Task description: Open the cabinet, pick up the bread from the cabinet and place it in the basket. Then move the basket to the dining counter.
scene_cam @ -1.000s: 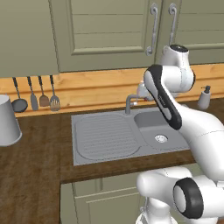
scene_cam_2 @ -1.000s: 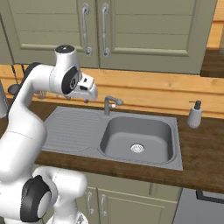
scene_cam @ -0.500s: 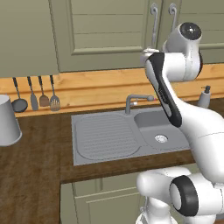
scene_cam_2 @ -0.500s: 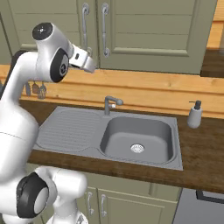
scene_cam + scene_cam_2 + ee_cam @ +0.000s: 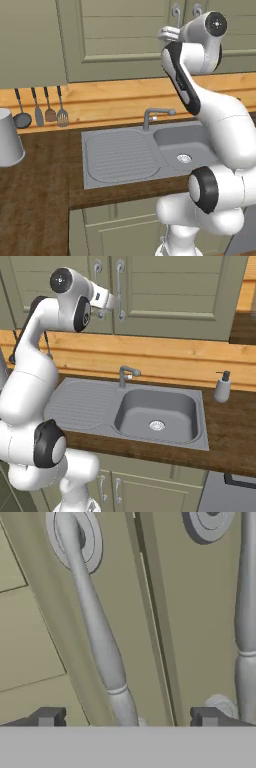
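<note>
Cabinet (image 5: pixel 165 296), doors closed; gripper (image 5: pixel 127 718) raised before its handles.
We note jaws spread wide, holding nothing, one grey bar handle (image 5: pixel 95 627) standing between the fingertips (image 5: pixel 47 717).

no readable text, labels or signs

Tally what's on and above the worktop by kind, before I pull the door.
Hanging utensils: 4
Grey container: 1
Soap dispenser: 1
Faucet: 1
Sink: 1
Cabinet door handles: 2
Total: 10
</note>
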